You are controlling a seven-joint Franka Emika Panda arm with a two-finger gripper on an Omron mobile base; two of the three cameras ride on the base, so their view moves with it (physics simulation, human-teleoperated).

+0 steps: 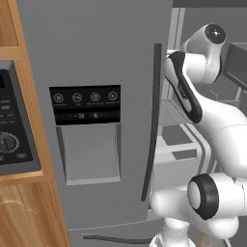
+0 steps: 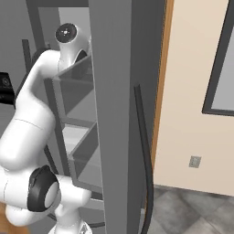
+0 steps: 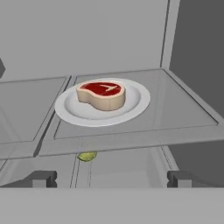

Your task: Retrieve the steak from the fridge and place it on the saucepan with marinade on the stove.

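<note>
Grey fridge (image 1: 96,58) interior ahead, right door (image 2: 114,114) swung open, left door closed with black dispenser panel (image 1: 86,105) and long dark handle (image 1: 151,120). Arm reaches into the open compartment. Gripper (image 3: 111,178) jaws released, spread wide, nothing between them; the two dark fingertips (image 3: 41,178) sit low in the hand view, short of the shelf edge. Steak (image 3: 101,94) lies on a white plate (image 3: 70,109) on the glass shelf (image 3: 183,109), slightly left of centre, far from the jaws. Small yellow-green item (image 3: 87,155), too hidden to identify, shows below the shelf. Door bins (image 2: 75,91) look empty. Wood cabinet with oven control panel (image 1: 12,130) left of fridge.
</note>
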